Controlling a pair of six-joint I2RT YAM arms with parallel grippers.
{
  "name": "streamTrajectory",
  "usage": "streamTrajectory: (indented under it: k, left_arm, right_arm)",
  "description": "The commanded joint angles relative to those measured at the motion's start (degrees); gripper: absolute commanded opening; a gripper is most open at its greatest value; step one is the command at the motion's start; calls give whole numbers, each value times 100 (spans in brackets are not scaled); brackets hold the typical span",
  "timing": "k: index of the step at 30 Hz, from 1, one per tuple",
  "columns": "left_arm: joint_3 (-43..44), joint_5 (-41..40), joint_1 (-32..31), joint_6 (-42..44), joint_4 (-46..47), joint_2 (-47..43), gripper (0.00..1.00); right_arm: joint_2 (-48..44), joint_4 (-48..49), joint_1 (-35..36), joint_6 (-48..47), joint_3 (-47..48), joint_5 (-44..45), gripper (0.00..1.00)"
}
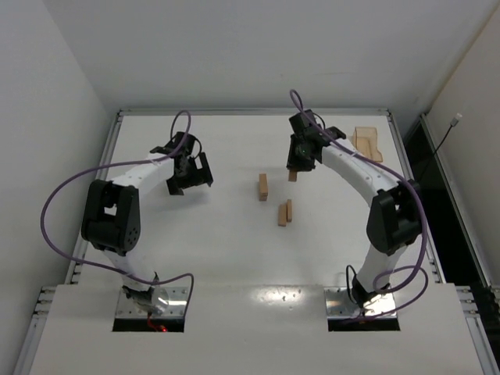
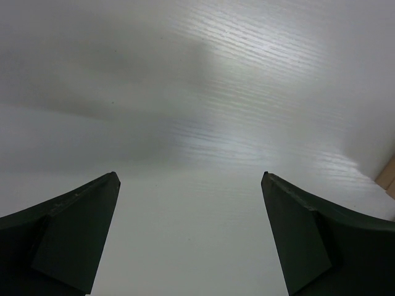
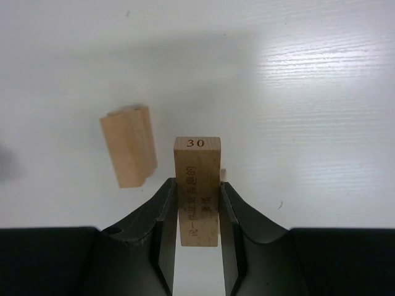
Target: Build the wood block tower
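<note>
A small wood block tower is in view, besides separate light-tan blocks. My right gripper (image 3: 197, 183) is shut on one wood block (image 3: 197, 191) with "30" printed on its end, held by its long sides well above the table. In the top view this gripper (image 1: 295, 168) is at mid-table with the block (image 1: 292, 176) under it. The small tower stands to its left and shows in the right wrist view (image 3: 128, 145). Two blocks (image 1: 285, 212) lie side by side nearer the arms. My left gripper (image 1: 191, 178) (image 2: 190, 174) is open over bare table with nothing between its fingers.
A shallow tan tray (image 1: 367, 143) sits at the back right, beyond the right arm. White walls close in the table on the left, back and right. A sliver of tan (image 2: 387, 176) shows at the right edge of the left wrist view.
</note>
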Motion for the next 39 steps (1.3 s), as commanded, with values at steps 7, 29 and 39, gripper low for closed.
streamTrajectory:
  k: [7,29,39]
  left_arm:
    - [-130,52,40,-27,60,-502,100]
    - [-113,166,40,-27,112,-581,100]
    - [54,219,40,-27,165,-353,100]
  right_arm:
    - [810,-503,817,511,1231,545,0]
    - [1628,-503,1275,459,1793,307,0]
    - [1804,-556,1222,353,2022,307,0]
